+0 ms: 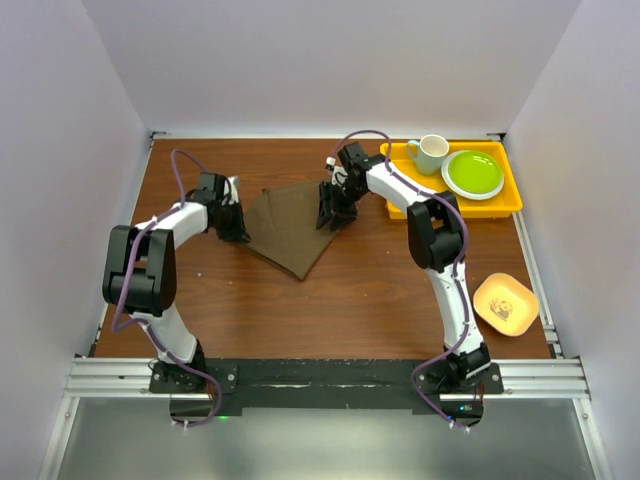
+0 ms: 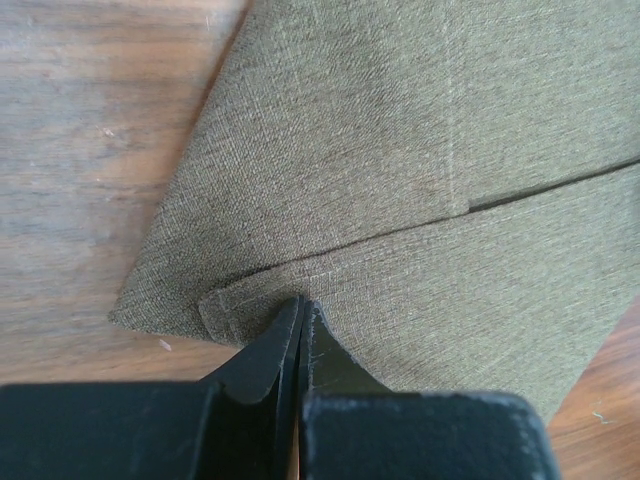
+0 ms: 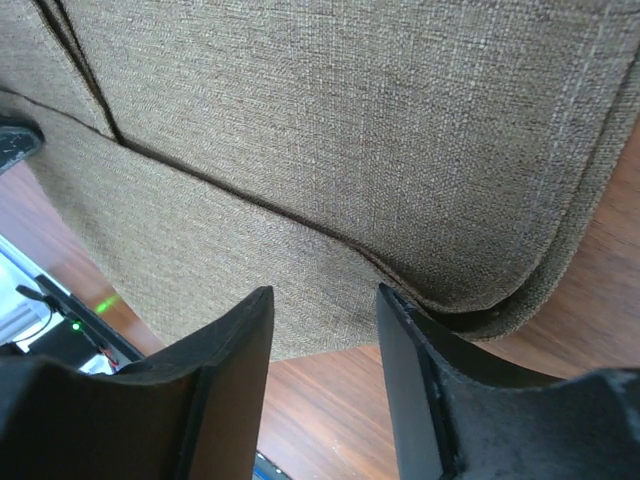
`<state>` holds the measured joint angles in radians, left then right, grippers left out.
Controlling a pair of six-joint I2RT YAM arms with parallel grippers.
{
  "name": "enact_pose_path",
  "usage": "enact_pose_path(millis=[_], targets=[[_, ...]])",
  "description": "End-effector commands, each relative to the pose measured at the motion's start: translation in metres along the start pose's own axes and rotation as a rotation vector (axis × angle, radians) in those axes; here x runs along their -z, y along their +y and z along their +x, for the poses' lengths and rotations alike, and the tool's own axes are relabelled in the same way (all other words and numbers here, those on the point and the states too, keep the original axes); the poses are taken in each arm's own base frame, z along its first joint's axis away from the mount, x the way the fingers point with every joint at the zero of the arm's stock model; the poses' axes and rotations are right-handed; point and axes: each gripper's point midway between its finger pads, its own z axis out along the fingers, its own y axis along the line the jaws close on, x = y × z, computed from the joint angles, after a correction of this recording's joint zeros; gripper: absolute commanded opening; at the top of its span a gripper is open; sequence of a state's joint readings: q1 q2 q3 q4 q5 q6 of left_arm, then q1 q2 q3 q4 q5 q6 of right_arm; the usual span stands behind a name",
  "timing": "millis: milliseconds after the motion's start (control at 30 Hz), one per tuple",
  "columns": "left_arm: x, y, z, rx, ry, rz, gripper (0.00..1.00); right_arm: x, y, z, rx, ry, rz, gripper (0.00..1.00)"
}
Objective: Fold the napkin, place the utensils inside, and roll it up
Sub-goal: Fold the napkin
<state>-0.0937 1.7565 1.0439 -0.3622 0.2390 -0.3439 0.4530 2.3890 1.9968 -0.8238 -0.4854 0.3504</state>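
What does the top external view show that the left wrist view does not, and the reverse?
Only the top view shows the yellow tray holding the cup and green plate, the small yellow dish, and the whole outline of the napkin. Only the left wrist view shows the left gripper shut on the hem of the napkin's upper layer. Both show the napkin lying on the wooden table.
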Motion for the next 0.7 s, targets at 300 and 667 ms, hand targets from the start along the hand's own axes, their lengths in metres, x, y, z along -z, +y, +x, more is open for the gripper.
enact_pose_path(millis=[300,667], targets=[[0.005,-0.003,-0.026,0.001,-0.066,-0.002,0.02,0.013,-0.003,0.008,0.057,-0.001,0.035,0.59],[0.038,-0.034,-0.045,0.05,-0.138,0.117,0.05,0.059,0.07,-0.006,0.197,-0.113,-0.023,0.74]])
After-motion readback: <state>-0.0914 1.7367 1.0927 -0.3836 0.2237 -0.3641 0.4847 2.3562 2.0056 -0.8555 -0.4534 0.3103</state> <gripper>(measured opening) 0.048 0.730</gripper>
